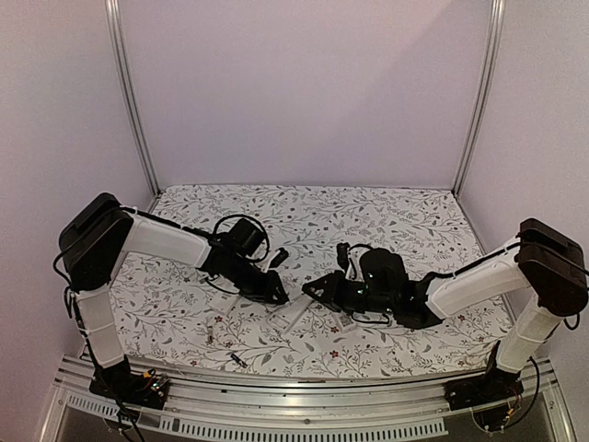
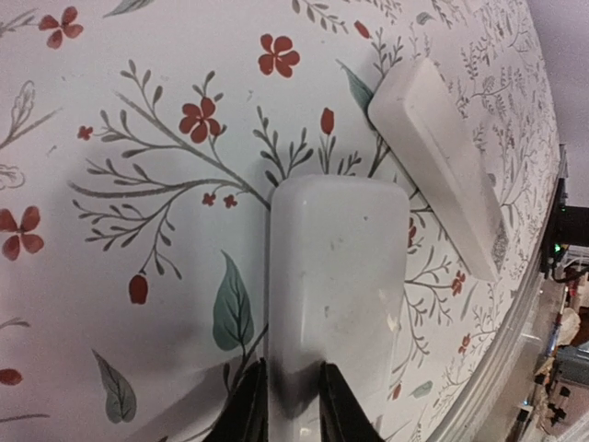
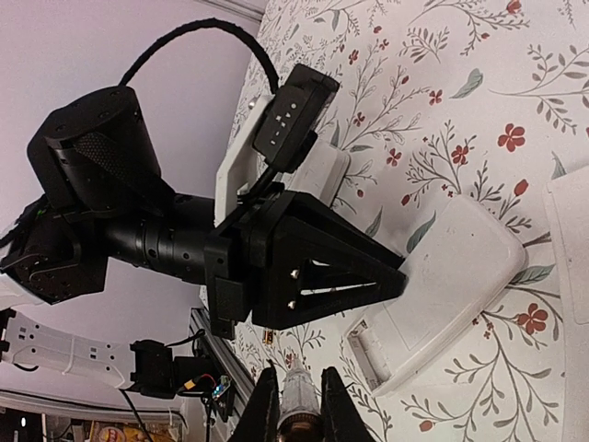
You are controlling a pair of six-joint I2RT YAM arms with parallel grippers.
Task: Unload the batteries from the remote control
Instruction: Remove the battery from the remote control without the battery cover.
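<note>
Near the floral table (image 1: 414,221)'s front edge lie two tiny dark cylinders (image 1: 237,357). Farther in, the right gripper (image 3: 297,379) has its fingers pinched on a small pale cylinder, probably a battery (image 3: 296,410). The left gripper (image 2: 293,370) clamps one long side of the white remote (image 2: 336,276), whose battery bay is open. A second white piece (image 2: 442,175) lies just beside it.

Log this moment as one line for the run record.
left gripper: shut on remote control | battery compartment: open | right gripper: shut on battery | table: white flat piece beside remote, apart
</note>
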